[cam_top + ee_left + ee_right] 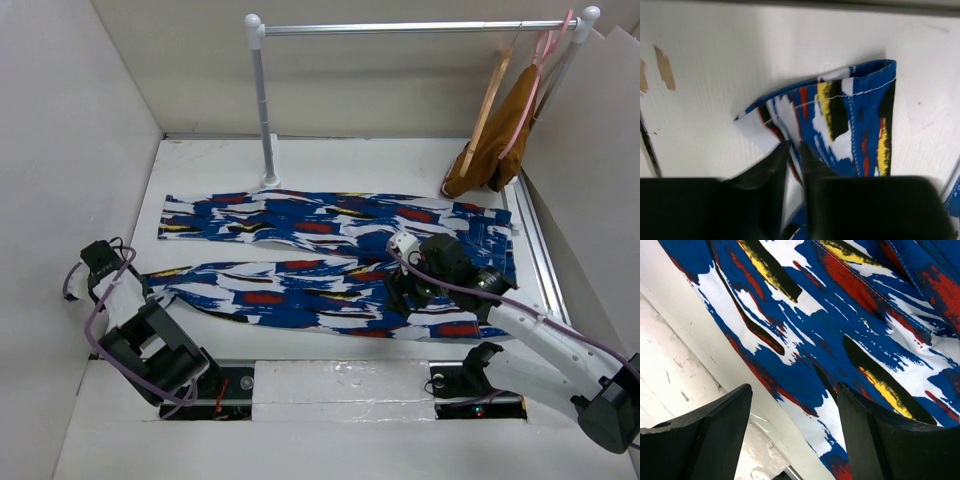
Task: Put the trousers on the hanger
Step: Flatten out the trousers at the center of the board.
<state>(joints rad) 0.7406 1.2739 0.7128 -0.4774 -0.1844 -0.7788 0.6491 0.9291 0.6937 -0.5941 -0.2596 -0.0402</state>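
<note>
The trousers (300, 290) lie flat across the table, bright blue with white, red, yellow and black streaks, both legs pointing left. My left gripper (148, 287) is at the cuff of the nearer leg. In the left wrist view its fingers (793, 147) are pinched on the edge of that cuff (855, 120). My right gripper (405, 292) hovers open over the near edge of the trousers, close to the waist end, and the fabric (840, 315) shows between its spread fingers (794, 387). The tan wooden hanger (487, 100) hangs on the rail at the back right.
A metal rail (400, 28) on a white post (266, 110) spans the back. A pink hanger (525, 100) carrying a mustard-brown garment (495, 150) hangs beside the wooden one. Walls close in left and right. The table's white near edge (670, 365) lies in front of the trousers.
</note>
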